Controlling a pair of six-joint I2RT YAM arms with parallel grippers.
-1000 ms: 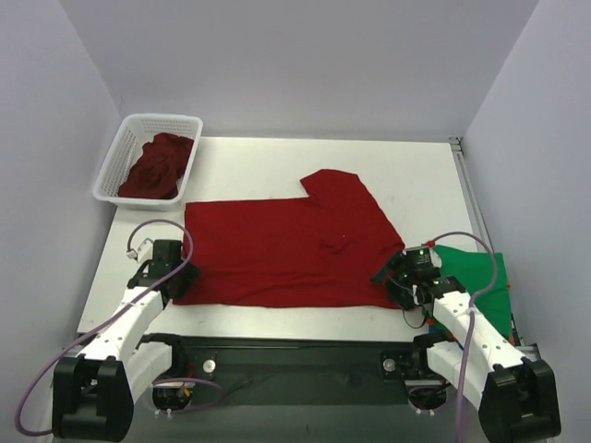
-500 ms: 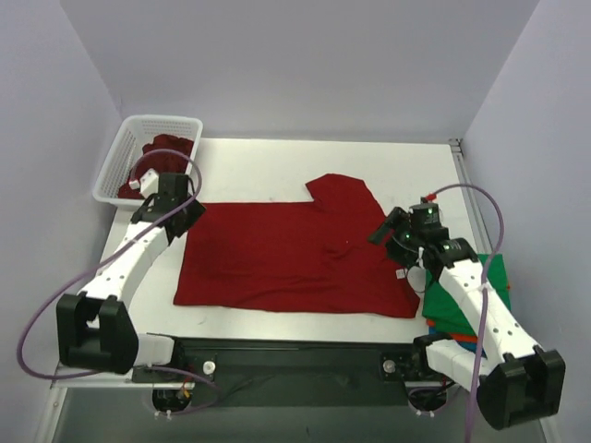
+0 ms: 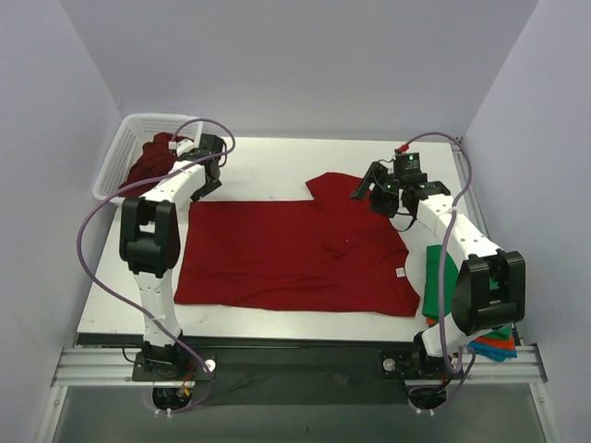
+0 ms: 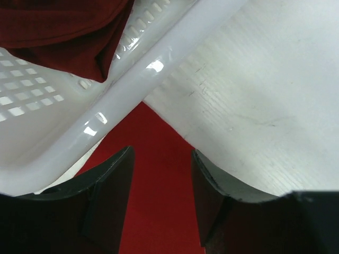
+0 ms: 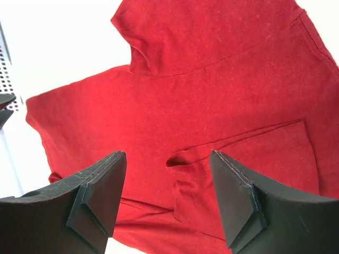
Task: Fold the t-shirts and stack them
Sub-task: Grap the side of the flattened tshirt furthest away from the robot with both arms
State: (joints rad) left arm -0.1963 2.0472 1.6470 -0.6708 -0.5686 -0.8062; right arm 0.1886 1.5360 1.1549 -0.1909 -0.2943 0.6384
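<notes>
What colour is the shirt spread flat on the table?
The shirt is deep red, plain with no pattern. The top view shows it best.

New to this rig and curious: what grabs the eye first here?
A deep red t-shirt spread flat fills the middle of the table. At its far edge the left end effector hovers open beside the white lattice basket, and the right end effector is open over the shirt. A green t-shirt lies at the right edge.
</notes>
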